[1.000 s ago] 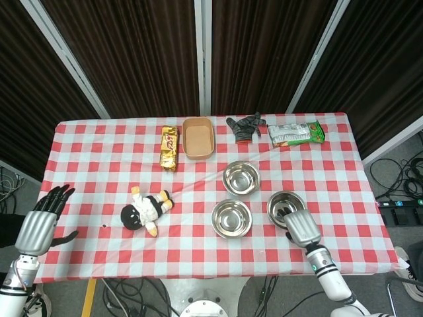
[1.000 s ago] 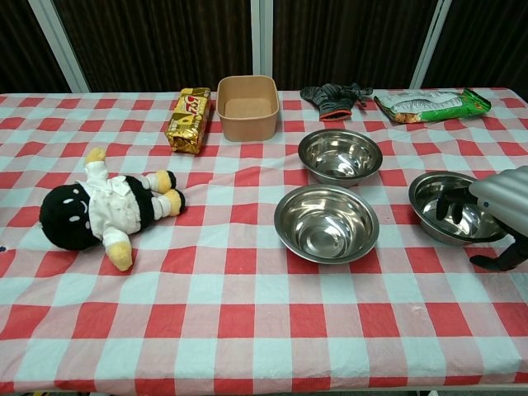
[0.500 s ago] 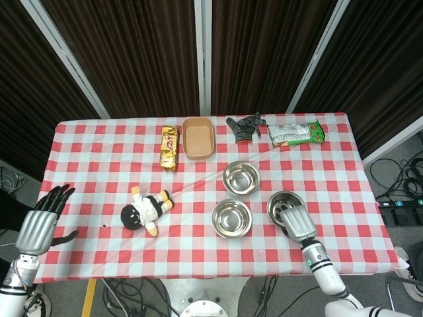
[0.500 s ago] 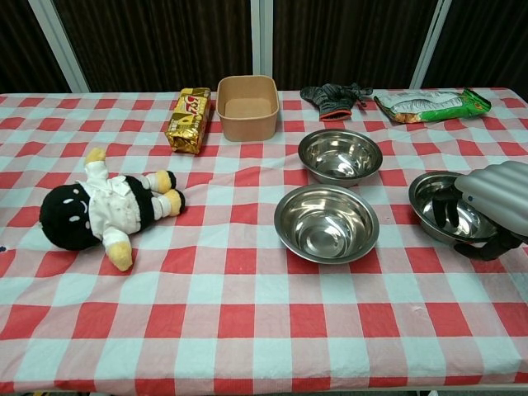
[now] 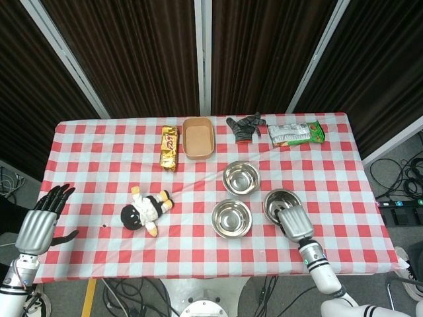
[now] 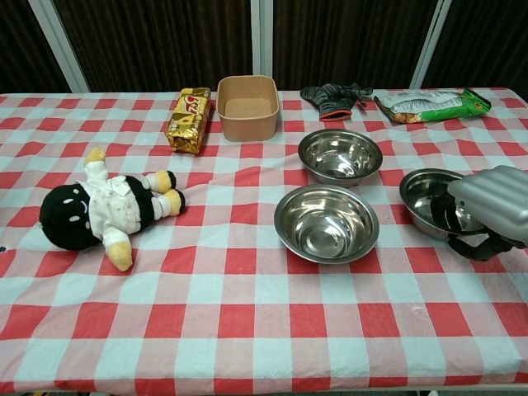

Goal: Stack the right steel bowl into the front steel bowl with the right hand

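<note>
The right steel bowl (image 5: 275, 200) (image 6: 425, 200) sits at the table's right side. My right hand (image 5: 295, 223) (image 6: 488, 209) grips its right rim, fingers inside the bowl and thumb outside below the rim. The front steel bowl (image 5: 231, 218) (image 6: 327, 223) stands empty just left of it, a small gap between the two. A third steel bowl (image 5: 241, 177) (image 6: 340, 155) stands behind the front one. My left hand (image 5: 41, 221) hovers off the table's left edge with fingers spread and nothing in it; the chest view does not show it.
A plush doll (image 5: 145, 211) (image 6: 99, 208) lies at the left. Along the back are a gold snack pack (image 5: 169, 147) (image 6: 188, 120), a tan container (image 5: 198, 138) (image 6: 247, 106), a black glove (image 5: 244, 125) (image 6: 334, 96) and a green packet (image 5: 295, 133) (image 6: 429, 105).
My right hand has closed over the right bowl's rim, and the bowl has shifted a little left toward the front bowl. The left hand has not moved.
</note>
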Motion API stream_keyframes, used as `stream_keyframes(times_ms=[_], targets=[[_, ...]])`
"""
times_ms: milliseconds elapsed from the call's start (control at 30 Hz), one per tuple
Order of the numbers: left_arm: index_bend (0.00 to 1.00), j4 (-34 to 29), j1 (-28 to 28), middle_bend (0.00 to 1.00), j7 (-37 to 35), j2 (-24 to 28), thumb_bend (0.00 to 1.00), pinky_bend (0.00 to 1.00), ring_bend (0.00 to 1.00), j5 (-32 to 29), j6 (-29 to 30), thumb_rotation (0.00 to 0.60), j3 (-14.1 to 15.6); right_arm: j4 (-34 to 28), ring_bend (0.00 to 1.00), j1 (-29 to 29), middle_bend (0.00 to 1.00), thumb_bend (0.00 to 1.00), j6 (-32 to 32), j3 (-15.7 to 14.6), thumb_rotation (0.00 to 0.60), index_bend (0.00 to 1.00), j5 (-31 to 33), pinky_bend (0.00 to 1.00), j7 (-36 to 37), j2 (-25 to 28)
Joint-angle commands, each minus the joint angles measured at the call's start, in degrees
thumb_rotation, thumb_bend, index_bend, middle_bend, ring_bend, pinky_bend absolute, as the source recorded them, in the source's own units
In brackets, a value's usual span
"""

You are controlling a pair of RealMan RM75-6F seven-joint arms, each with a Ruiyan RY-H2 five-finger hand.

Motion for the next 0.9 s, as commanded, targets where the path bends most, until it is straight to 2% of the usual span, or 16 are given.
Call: stream_keyframes(times_ms=[33,233,700,900], targets=[[0.13,0.0,0.0,0.17,0.0,0.0,0.05,0.22,0.09,0.0,0.0,0.600,0.1,0.1,0.81,0.0,0.56,0.38,0.4,0.0,0.600,0.60,-0.1,0.77,0.0,0.0],[0.13,-0.2,-0.1,0.17,0.2,0.1,0.05,0.22,0.09,0.2,0.0,0.600,0.0,0.0,0.81,0.2,0.57,0.38,0.7,0.0,0.600,0.62,0.2,0.77,0.0,0.0],[0.13,-0.4,-0.3,0.17,-0.7,0.1,0.05,0.22,0.09,0.1,-0.3,0.600,0.1,-2.6,0.81,-1.5,0.61,0.40,5.8,-0.6,0.600,0.66,-1.2,0.77,-1.3,1.5],[0.13,-0.6,-0.3,0.17,-0.7,0.3,0.05,0.22,0.09,-0.1,-0.1,0.600,-0.1,-6.3,0.81,-1.8,0.62,0.40,9.3,-0.4,0.600,0.67,-4.3,0.77,-3.0,3.3]])
